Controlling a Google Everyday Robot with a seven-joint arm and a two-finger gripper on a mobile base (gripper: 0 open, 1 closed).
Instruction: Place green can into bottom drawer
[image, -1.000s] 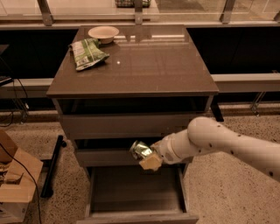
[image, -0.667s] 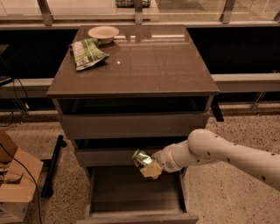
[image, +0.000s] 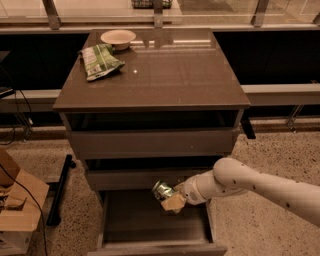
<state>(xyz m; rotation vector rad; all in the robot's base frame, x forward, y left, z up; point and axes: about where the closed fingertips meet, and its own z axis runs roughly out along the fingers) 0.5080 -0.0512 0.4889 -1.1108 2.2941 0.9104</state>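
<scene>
The green can (image: 162, 190) is small, with a green and white wrap and a shiny metal end. My gripper (image: 171, 198) is shut on it, holding it tilted over the open bottom drawer (image: 150, 222), near the drawer's back. My white arm reaches in from the right. The drawer is pulled out, and its dark flat floor shows. The can is above the floor, not resting on it.
The grey-brown cabinet top (image: 170, 70) holds a green striped snack bag (image: 100, 61) and a pale bowl (image: 118, 37) at the back left. Two shallower drawers (image: 150, 142) sit above. A cardboard box (image: 17, 205) and a black bar (image: 60, 190) stand on the floor at left.
My gripper with the can has moved lower, from in front of the middle drawer down over the open bottom drawer.
</scene>
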